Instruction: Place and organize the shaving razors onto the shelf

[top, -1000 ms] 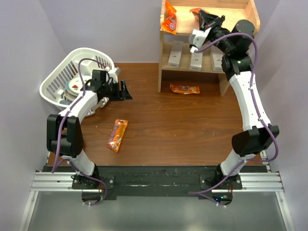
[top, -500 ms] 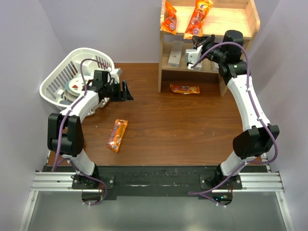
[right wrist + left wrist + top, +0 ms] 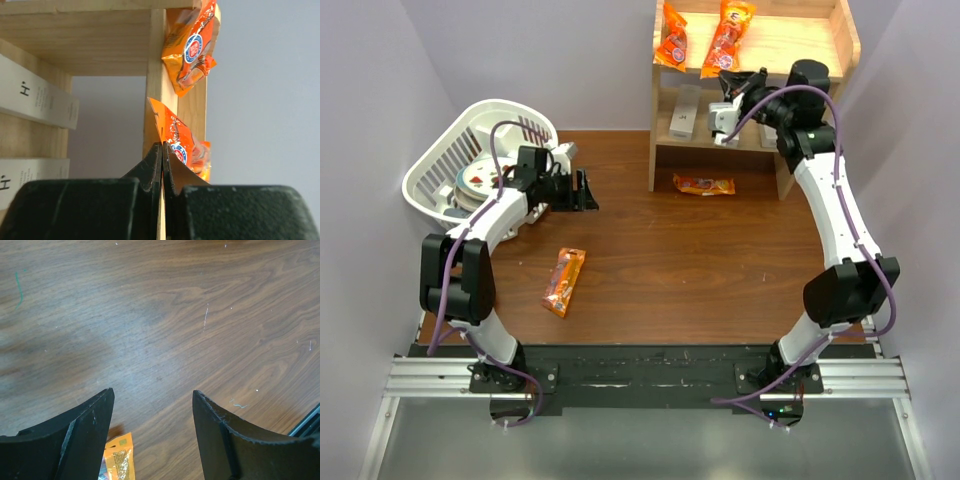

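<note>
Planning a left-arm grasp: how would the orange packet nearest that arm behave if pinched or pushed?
The packet looks like thin crinkled film, so it would probably flex and sag rather than stay stiff. Lying flat on the smooth table, it should slide, not roll. Being so flat, it is likely light.

Worktop (image 3: 200, 315): dark wood grain, smooth, faint sheen, fine pale scratches. Shelf (image 3: 90, 55): pale bare-looking wood, matt. Razor boxes (image 3: 35, 92): matt white card. Razor packets (image 3: 192, 47): glossy, crinkled orange film. Basket (image 3: 430, 165): smooth white plastic. Left tool (image 3: 152, 391): matt black plastic.
</note>
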Available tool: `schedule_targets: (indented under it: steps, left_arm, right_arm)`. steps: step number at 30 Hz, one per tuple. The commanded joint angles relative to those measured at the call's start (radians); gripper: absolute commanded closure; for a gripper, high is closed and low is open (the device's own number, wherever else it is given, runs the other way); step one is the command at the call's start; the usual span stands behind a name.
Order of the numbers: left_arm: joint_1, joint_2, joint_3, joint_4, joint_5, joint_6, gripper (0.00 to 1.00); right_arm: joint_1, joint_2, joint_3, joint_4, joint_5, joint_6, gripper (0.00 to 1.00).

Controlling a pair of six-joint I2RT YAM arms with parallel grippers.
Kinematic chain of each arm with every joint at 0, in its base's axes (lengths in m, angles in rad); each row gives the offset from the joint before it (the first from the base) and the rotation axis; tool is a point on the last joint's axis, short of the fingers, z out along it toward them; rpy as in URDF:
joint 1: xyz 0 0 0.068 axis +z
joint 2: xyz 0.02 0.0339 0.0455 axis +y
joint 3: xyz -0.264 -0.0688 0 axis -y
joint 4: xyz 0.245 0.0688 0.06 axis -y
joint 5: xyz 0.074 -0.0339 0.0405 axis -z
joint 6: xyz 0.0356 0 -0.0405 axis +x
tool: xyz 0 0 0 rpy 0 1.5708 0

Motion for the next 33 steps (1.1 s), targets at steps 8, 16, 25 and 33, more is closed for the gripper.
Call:
schedule_targets:
  steps: [8, 16, 25, 33]
  left_arm:
    - [-0.004, -0.018, 0.017, 0.016, -0.018, 0.041, 0.31]
    - [-0.004, 0.005, 0.034, 0.015, -0.009, 0.036, 0.31]
    - [-0.01, 0.023, 0.047, 0.016, -0.004, 0.03, 0.31]
    - [-0.013, 0.02, 0.053, 0.01, -0.001, 0.027, 0.31]
  right_arm:
    - [-0.005, 0.085, 0.138, 0.053, -0.109, -0.03, 1.0]
    - [-0.002, 0.108, 0.161, 0.052, -0.111, -0.023, 1.0]
    - [-0.002, 0.078, 0.043, 0.231, -0.083, 0.028, 1.0]
    - [-0.003, 0.058, -0.012, 0.331, -0.048, 0.088, 0.58]
